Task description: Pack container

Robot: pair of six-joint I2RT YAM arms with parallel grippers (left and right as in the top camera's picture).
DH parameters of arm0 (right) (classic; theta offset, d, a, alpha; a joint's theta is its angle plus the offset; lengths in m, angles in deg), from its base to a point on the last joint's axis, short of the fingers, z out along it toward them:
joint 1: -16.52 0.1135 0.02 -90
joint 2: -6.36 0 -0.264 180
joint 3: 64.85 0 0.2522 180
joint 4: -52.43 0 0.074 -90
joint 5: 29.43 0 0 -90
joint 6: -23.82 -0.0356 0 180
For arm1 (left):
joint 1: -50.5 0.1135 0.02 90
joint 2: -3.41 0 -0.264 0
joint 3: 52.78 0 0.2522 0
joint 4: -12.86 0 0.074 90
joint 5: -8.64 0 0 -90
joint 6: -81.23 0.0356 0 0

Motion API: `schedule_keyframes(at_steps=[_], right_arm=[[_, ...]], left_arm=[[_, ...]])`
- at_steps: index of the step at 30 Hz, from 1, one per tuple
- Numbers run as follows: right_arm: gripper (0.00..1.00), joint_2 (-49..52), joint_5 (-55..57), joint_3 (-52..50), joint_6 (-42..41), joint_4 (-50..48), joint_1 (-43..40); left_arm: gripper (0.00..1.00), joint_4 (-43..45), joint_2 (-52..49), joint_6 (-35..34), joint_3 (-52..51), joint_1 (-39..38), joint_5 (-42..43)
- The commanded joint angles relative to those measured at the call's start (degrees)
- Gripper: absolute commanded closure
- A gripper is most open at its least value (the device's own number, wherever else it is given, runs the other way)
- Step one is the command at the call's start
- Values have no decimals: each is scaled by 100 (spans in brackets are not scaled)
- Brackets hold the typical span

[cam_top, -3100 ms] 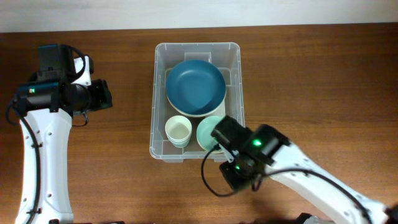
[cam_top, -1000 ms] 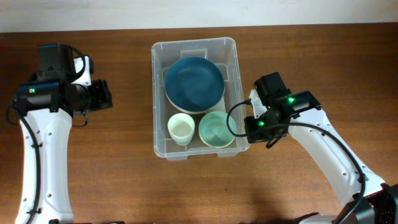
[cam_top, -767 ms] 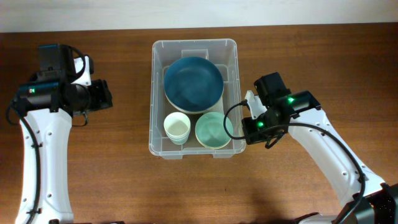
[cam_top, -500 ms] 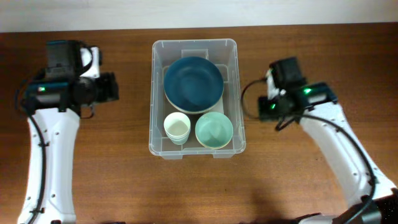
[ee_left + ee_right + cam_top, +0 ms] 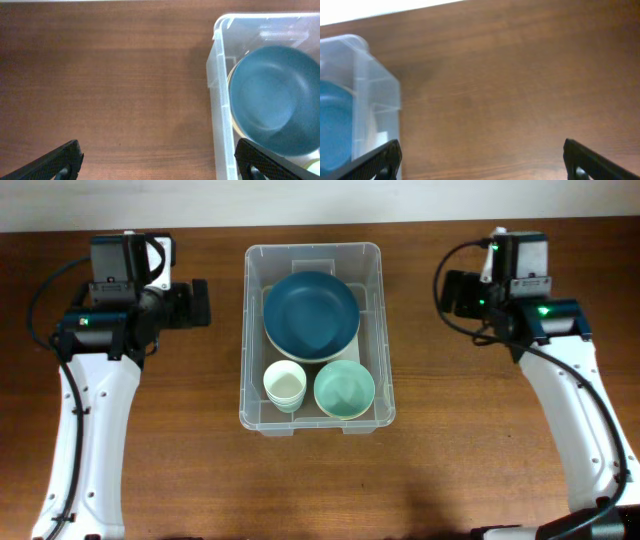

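The clear plastic container [image 5: 244, 340] stands in the middle of the table. Inside it are a dark blue bowl [image 5: 312, 315] at the back, a cream cup [image 5: 285, 387] at the front left and a pale green bowl [image 5: 345, 390] at the front right. My left gripper [image 5: 203, 302] hovers open, left of the container's back corner. In the left wrist view my left gripper [image 5: 157, 165] spans bare wood, with the container's rim [image 5: 220, 100] by its right finger. My right gripper [image 5: 447, 293] is open, to the right of the container. Nothing lies between the fingers of my right gripper [image 5: 485, 165].
The wooden table [image 5: 480, 460] stretches around the container on all sides. A pale wall strip [image 5: 320, 200] runs along the table's far edge. The blue bowl [image 5: 270, 105] shows through the container wall in the left wrist view, and the container's corner [image 5: 370, 100] in the right wrist view.
My right gripper drew away from the container's right side toward the back right and opened. My left gripper moved back and rightward and opened wider. The container shifted slightly left.
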Motion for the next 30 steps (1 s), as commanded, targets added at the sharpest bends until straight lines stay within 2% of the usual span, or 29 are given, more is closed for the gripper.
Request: schedule_keyframes(at_steps=[1,4,9,12,14,17,20,30], right_arm=[[1,-789,120,-74,-334,258,-214],[4,-1329,184,-455,-289,308,-177],[5,-2955,588,-2170,-321,-260,197],[1,-3910,1058,-3152,-529,-444,619],[1,-4680,1303,-3794,-874,-413,975],[1,-5392,1318,-4295,-953,-413,1270],[1,-5779,1311,-4503,-955,-385,1329],[1,-5742,1314,-4503,-953,-361,1329]], left_arm=[[0,-210,308,245,-55,68,299],[0,-79,833,245,-442,66,299],[0,955,2367,234,-2229,68,299],[0,1565,3480,111,-3414,66,299],[0,1674,4236,15,-4074,68,295],[0,1672,4854,20,-4645,68,275],[0,1661,5086,17,-4970,68,280],[0,1620,4983,20,-4979,68,278]])
